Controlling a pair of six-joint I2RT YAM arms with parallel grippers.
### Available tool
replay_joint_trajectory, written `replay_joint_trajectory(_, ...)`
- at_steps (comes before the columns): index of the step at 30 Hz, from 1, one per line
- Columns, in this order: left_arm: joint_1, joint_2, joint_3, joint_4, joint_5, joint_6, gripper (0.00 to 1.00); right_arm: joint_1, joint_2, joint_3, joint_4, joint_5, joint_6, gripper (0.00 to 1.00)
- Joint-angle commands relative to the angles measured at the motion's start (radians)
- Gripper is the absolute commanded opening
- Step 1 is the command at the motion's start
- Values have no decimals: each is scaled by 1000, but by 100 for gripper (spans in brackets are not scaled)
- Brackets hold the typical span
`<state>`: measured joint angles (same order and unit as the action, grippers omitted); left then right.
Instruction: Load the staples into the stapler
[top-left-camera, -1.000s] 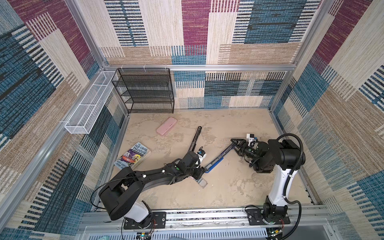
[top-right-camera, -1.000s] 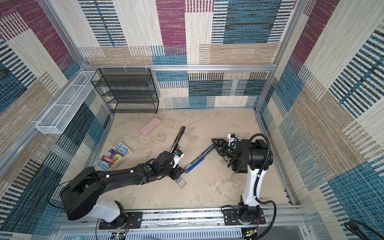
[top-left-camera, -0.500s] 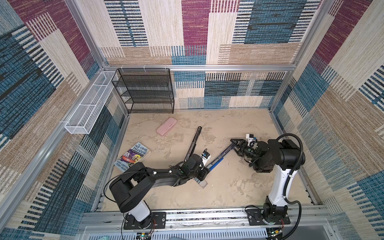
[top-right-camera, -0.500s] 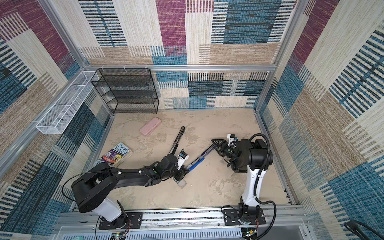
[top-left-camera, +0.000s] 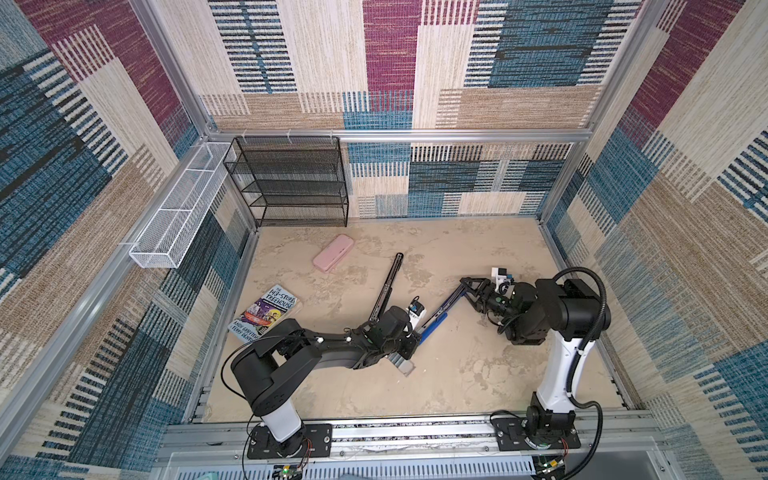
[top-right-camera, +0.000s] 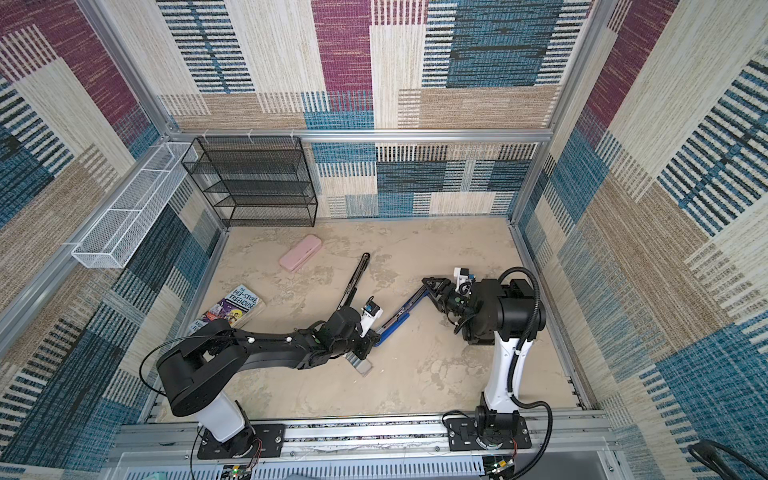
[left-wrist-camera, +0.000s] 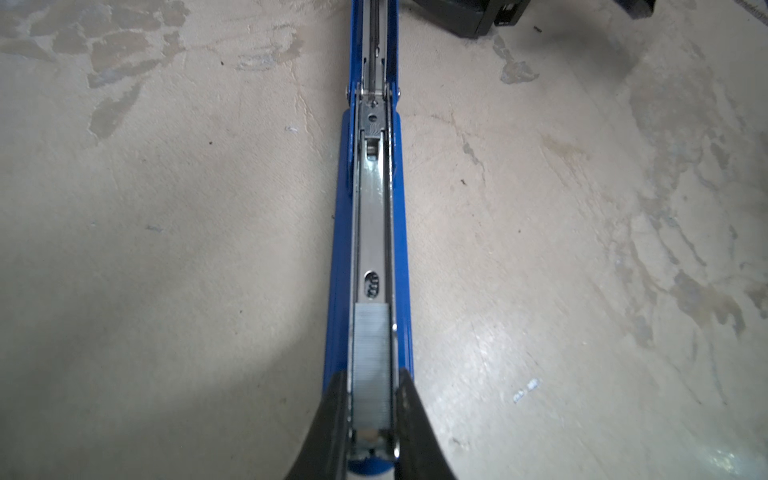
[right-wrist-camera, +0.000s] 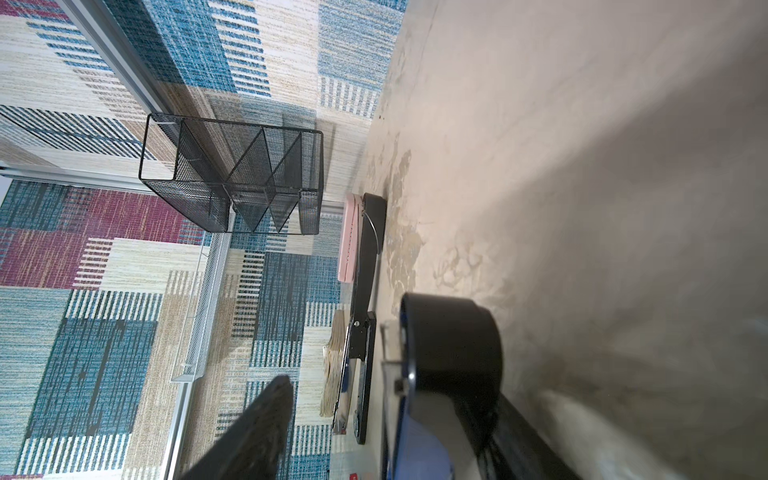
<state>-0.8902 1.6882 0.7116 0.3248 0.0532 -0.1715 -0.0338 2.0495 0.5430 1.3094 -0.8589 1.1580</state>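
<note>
Both top views look steeply down; left wrist view closely overlooks the stapler (left-wrist-camera: 374, 216).

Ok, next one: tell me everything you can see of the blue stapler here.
The stapler is slim and blue-bodied, opened out on the beige tabletop and lying diagonally between the two arms. Its shiny metal rail is exposed, with the hinge pin partway along, and a grey strip of staples sits in the rail. The left gripper is shut on the rail's sides there. The opposite end lies between the open jaws of the right gripper.
</note>
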Motion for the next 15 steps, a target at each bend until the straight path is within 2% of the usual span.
replay_joint_trajectory(1, 1, -9, 16, -18, -9, 36, 10, 2, -41, 2, -24, 1, -52, 71)
replay_joint_trajectory(15, 2, -20, 83, -110, 3, 61, 7, 80, -255, 43, -294, 43, -241, 71)
